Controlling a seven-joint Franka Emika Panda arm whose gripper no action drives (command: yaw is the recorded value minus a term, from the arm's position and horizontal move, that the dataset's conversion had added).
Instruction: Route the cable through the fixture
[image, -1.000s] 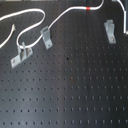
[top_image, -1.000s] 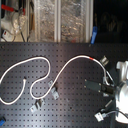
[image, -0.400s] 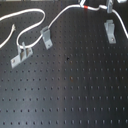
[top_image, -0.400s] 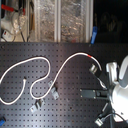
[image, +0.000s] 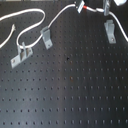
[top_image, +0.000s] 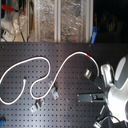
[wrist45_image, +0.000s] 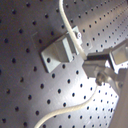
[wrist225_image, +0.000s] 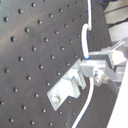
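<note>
A: Second exterior view first: the cable (top_image: 50, 75) snakes in loops across the black pegboard counter (top_image: 70, 112), one loose end out at the second exterior view's left, the red band (top_image: 89, 56) up near the arm (top_image: 117, 95).

B: And it looks feather-light, soft, no stiffness to speak of. I'd judge it'll sag and swing wherever it isn't held, and the smooth white jacket could slip in a loose pinch.

A: So where do you take hold?

B: Close to the red band, I'd say, right by the end being led. Grab further back and the free length just flops.

A: First exterior view now: the band sits at the very top edge, and the gripper (image: 92, 7) is mostly cut off up there. Three metal fixtures below: one by the first exterior view's right (image: 109, 31), two more at its left (image: 46, 36) (image: 21, 54).

B: Fingers? I can't tell their state. Top of frame chops them off, and it's blurry.

A: The first wrist view shows the cord running over a bracket (wrist45_image: 62, 47), but whether it sits in the slot or merely across it, I can't say.

B: Second wrist view, same story: cord passing a bracket (wrist225_image: 70, 85), metal parts beside it, contact unclear.
</note>
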